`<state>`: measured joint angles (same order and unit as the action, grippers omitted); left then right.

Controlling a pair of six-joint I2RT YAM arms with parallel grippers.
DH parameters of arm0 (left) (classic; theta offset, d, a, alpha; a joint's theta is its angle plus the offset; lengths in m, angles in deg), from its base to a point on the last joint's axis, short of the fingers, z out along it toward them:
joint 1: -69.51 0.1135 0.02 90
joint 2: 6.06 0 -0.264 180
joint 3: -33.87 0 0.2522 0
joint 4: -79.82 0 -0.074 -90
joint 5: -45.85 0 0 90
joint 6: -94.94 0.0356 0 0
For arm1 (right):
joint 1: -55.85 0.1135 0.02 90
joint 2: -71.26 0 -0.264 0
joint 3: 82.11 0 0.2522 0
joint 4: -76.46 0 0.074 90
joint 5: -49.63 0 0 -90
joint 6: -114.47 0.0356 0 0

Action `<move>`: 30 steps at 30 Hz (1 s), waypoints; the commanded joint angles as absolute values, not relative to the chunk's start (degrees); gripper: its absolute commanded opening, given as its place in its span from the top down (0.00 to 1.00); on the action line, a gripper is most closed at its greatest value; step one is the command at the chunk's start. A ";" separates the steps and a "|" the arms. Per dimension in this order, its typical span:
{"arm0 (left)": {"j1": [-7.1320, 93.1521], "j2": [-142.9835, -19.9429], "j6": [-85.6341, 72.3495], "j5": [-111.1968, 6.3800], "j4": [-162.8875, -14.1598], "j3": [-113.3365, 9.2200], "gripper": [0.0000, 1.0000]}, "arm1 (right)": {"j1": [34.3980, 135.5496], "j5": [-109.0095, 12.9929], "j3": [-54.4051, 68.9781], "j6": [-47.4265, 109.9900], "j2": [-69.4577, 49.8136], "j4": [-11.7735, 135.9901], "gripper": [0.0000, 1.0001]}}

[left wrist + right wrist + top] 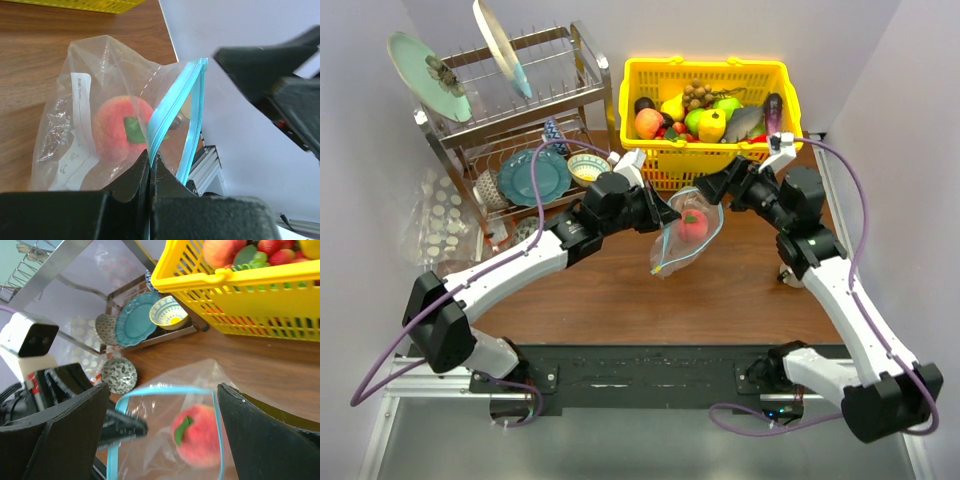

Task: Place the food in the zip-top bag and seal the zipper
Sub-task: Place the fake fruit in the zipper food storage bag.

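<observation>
Left gripper (150, 165) jaws are seen clamped together on the teal zipper (172, 107) of the zip-top bag (95, 65). The bag is held mouth agape at mid-desk (620, 290), just near of the yellow basket (645, 80). One peach (115, 130) is noted inside the bag. Right gripper (164, 390) jaws are spread wide over the bag mouth, with nothing gripped. Other food (705, 115) is piled in the basket.

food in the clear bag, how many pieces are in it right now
1: a peach with a green leaf, low in the bag. No other piece shows through the plastic; the other fruit lies in the yellow basket.
</observation>
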<state>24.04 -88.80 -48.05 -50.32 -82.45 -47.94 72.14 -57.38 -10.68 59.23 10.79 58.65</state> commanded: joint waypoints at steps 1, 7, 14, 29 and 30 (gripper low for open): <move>24.33 -86.65 -47.71 -49.25 -84.66 -48.00 1.00 | 72.37 -51.18 -8.49 53.65 15.79 46.73 0.08; 24.42 -85.78 -46.13 -47.14 -83.43 -47.92 1.00 | 72.37 -53.11 -12.88 52.33 18.70 41.88 0.23; 24.33 -84.81 -45.51 -45.64 -83.17 -47.39 1.00 | 72.37 -55.48 -17.28 53.29 19.49 41.70 0.40; 24.33 -83.58 -44.98 -44.33 -82.38 -46.95 1.00 | 72.37 -57.68 -16.06 53.30 14.39 40.47 0.83; 24.33 -83.75 -44.90 -44.32 -82.38 -46.86 1.00 | 72.46 -57.42 -14.57 52.77 14.31 38.99 0.97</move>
